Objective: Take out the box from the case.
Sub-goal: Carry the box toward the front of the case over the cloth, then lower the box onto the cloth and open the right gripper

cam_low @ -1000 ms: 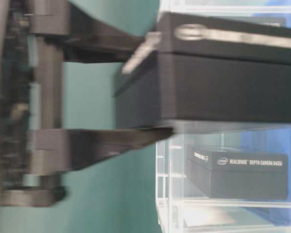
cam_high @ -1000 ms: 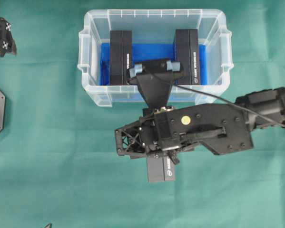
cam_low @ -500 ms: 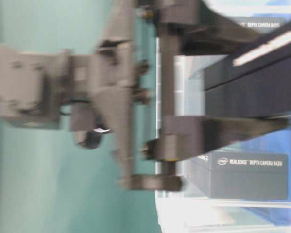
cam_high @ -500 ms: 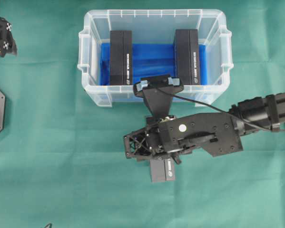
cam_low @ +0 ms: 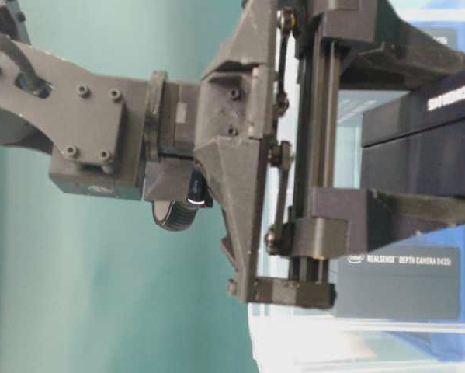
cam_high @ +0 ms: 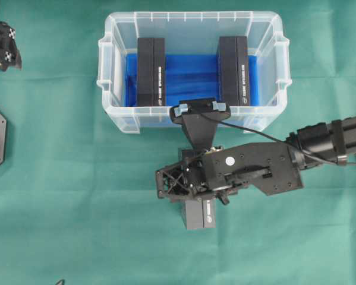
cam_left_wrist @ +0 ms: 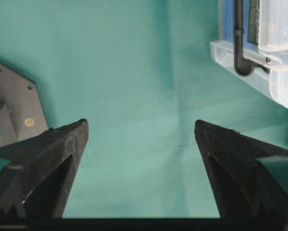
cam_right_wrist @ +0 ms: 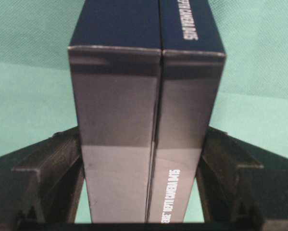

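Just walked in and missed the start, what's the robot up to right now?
The right gripper is clamped on a black box, holding it over the green cloth in front of the clear case, outside its rim. Two more black boxes stand inside the case on its blue floor. The left gripper is open and empty above the cloth, off to the side.

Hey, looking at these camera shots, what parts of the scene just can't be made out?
- Held black box: overhead, the right gripper covers most of it; whether it rests on the cloth is unclear.
- Held box's far end: cut off by the top edge in the right wrist view.
- Case: table-level, the gripper blocks most of it.
- Left gripper: overhead, cut off at the left edge.
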